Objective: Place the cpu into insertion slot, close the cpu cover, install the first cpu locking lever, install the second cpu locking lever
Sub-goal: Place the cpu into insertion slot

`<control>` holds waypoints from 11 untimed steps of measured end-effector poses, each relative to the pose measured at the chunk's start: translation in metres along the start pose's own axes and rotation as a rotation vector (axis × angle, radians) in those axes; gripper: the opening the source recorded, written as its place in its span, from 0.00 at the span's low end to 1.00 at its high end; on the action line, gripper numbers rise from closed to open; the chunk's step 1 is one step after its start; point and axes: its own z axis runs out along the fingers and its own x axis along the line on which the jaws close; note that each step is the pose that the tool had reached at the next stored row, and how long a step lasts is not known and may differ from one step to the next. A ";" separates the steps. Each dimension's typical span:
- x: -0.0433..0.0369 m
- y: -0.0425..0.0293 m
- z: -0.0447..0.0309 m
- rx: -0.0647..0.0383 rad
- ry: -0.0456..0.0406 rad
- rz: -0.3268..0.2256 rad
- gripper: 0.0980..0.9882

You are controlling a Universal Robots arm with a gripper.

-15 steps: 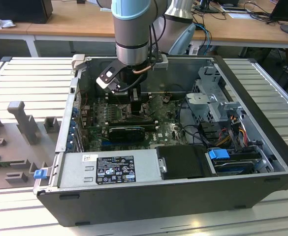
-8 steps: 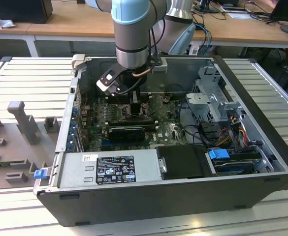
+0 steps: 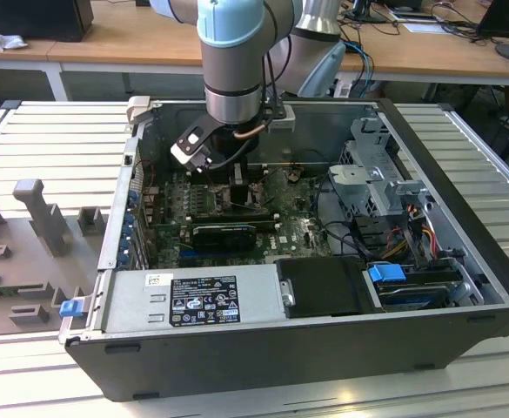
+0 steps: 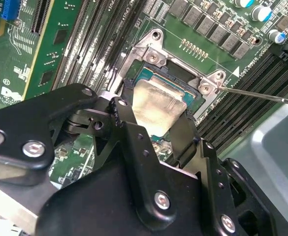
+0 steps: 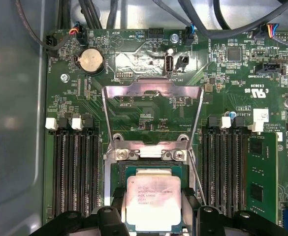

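Silver-grey metal marks the cpu [image 5: 153,201], which in the first wrist view sits between the two black fingers of the end effector [image 5: 153,194]. These press against its opposite sides, so the end effector is clenched on the chip. The cpu lies within the black frame of the insertion slot [image 5: 118,174], in the middle of the green motherboard [image 5: 232,73] between two banks of long memory slots [image 5: 75,167]. Whether it is fully seated or held just above the contacts I cannot tell. The cpu cover [image 5: 134,91] is swung open, its silvery frame hinged at the slot's edge and standing away from the chip. In the second wrist view a thin metal locking lever [image 4: 262,94] runs free from a corner of the slot and looks unhooked. The exterior view shows the arm [image 3: 232,52] reaching down into the open computer case [image 3: 324,348] near its far wall. By this evidence the first step is in hand or nearly finished. Closing the cover and setting both levers are not yet done.
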 end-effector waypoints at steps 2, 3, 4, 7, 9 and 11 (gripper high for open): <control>0.0000 0.0000 0.0000 0.000 -0.0003 0.000 0.49; 0.0000 0.0000 0.0001 0.000 -0.0003 0.000 0.49; 0.0000 0.0000 0.0002 0.000 -0.0003 0.000 0.49; 0.0000 0.0000 0.0002 0.000 -0.0008 0.000 0.51; 0.0003 0.0001 0.0003 0.000 -0.0006 0.000 0.58; 0.0016 0.0000 0.0003 0.000 0.0000 0.000 0.58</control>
